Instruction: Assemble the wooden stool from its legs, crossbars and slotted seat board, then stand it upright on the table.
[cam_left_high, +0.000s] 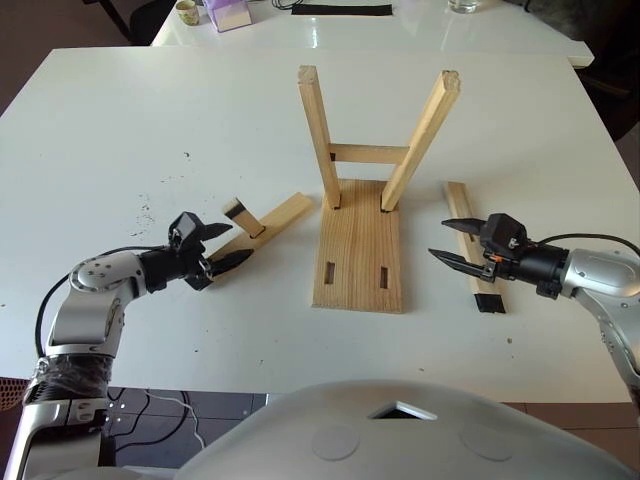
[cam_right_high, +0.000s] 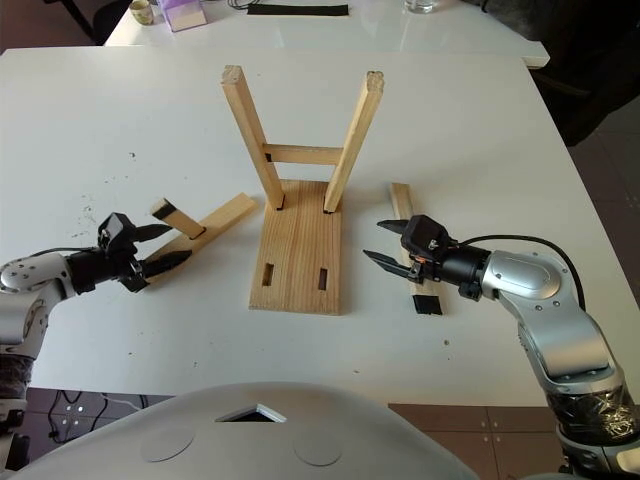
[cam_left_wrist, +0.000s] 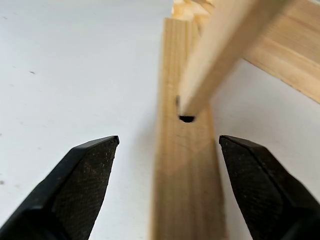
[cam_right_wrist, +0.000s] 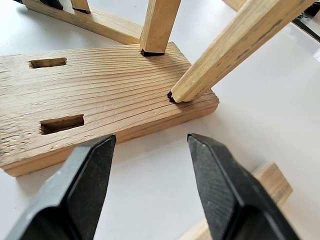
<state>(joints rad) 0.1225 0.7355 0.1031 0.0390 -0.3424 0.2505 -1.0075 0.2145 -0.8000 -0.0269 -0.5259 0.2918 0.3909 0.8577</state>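
Seat board (cam_left_high: 357, 260) flat mid-surface, near slots empty. Left gripper (cam_left_high: 238, 242) wide astride loose leg-and-crossbar piece (cam_left_high: 275, 220); right gripper (cam_left_high: 440, 238) wide beside spare leg (cam_left_high: 458, 195). Close squarely mid-leg, lift level, lower ends straight into slots.

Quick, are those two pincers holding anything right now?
Left pincer: open, empty, at the end of the loose leg.
Right pincer: open, empty.

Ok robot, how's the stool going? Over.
Left gripper and right gripper: jaws open, nothing gripped. Seat board flat, two legs and crossbar slotted in, two slots bare. Two loose legs alongside. Nothing blocking.
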